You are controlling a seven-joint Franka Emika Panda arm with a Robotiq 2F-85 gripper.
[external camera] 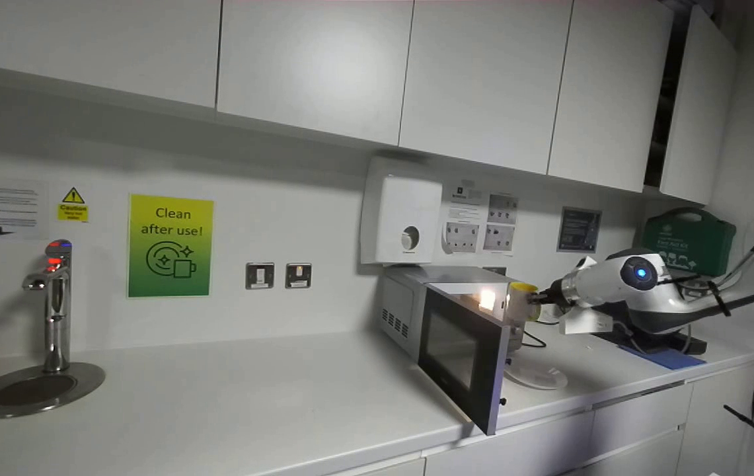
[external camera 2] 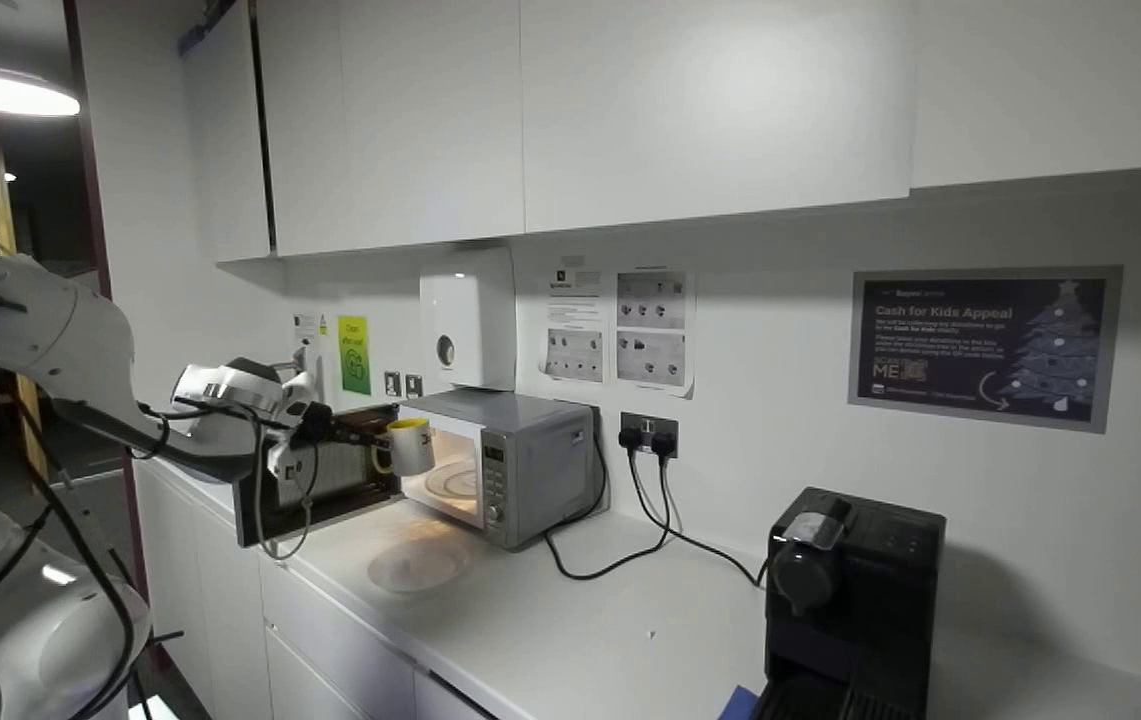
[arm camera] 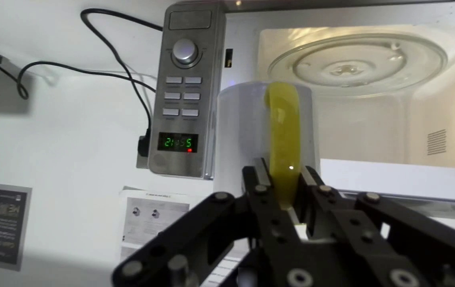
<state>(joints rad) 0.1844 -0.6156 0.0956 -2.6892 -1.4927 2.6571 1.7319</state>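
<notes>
A white mug [external camera 2: 412, 450] with a yellow inside is hanging upright in the air, before the mouth of a microwave [external camera 2: 550, 460], and it is seemingly touching nothing but the pincer [arm camera: 286, 177]. The pincer is gripping narrowly — its fingers [arm camera: 253, 187] are pressing the yellow handle [arm camera: 285, 127] from both sides, probably because this thin part is easier to clasp than the round body. The mug's rim is facing up in both exterior views, which is perhaps preventing a spill; whether anything is inside, I cannot tell. The microwave's door [external camera: 459, 357] is standing wide open, so the lit cavity and its glass turntable [arm camera: 347, 63] are lying uncovered. Lower than the mug and apart from it, a pale plate [external camera 2: 418, 566] is resting on the table [external camera 2: 620, 620]. Farther along, a black coffee machine [external camera 2: 855, 590] is standing — presumably there because its cord [external camera 2: 715, 545] is reaching toward the socket [external camera 2: 648, 435].
</notes>
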